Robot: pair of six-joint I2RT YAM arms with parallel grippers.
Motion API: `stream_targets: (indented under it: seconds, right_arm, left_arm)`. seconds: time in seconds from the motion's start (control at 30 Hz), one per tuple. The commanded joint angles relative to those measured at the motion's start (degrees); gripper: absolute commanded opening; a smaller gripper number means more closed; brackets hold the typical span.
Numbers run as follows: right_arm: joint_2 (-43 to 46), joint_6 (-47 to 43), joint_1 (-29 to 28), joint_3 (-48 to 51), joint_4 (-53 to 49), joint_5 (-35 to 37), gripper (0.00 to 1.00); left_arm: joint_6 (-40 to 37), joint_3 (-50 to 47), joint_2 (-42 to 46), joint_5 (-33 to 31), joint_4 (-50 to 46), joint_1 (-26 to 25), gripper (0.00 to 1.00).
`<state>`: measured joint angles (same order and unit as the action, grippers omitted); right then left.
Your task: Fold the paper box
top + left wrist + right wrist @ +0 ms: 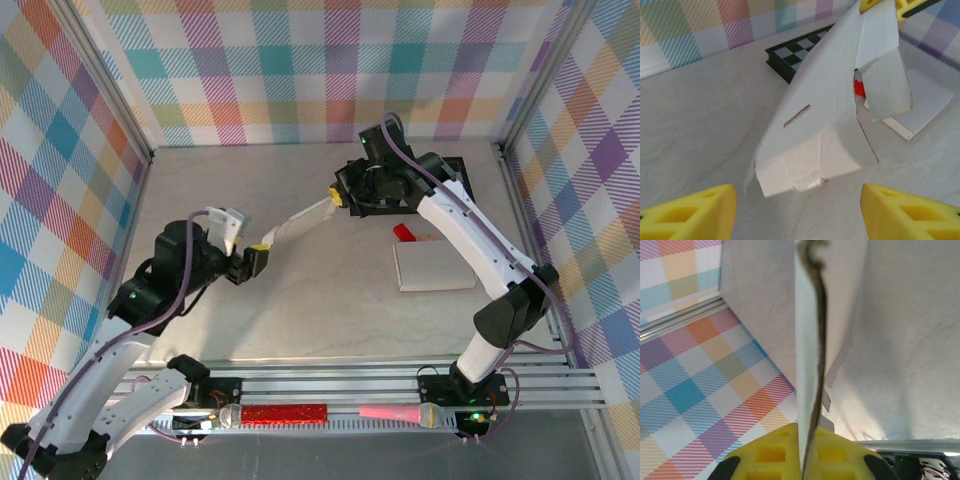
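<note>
Nearest the bases, the left gripper (pixel 799 212) stood with its yellow jaws wide apart and nothing between them; the low end of the flat white cardboard box blank (pixel 825 115) hung just ahead of its fingers (pixel 690 212), sloping down towards the pale bench (pixel 700 125); placed so, it looked ready to take a bite on the creased end flap; farther out, the right gripper (pixel 802 460) was clamped tight on the blank's high edge, seen edge-on between its pads, evidently to hold the sheet aloft as a steady anchor for folding; beyond lay a closed white box (pixel 432 265), a small red piece (pixel 404 233) just beside it, and a black checkered board (pixel 795 50).
</note>
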<state>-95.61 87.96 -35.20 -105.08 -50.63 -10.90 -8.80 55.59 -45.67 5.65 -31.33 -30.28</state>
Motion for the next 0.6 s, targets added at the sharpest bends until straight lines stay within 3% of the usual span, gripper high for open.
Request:
stream_targets:
  seconds: [0.0,0.2,0.57]
  right_arm:
    - [1.48,2.28,0.05,-0.35,-4.15,1.61,0.0]
    - [2.15,2.65,0.09,-0.13,-5.62,2.72,0.0]
    - [3.15,2.94,0.14,0.04,-6.27,1.71,0.0]
  left_arm:
    - [-5.62,1.42,-2.13,-3.26,1.21,-3.57,0.65]
    - [-9.67,2.21,-5.83,-5.15,3.44,-8.42,0.65]
    - [-12.53,5.18,-13.0,-11.6,7.01,-8.65,0.63]
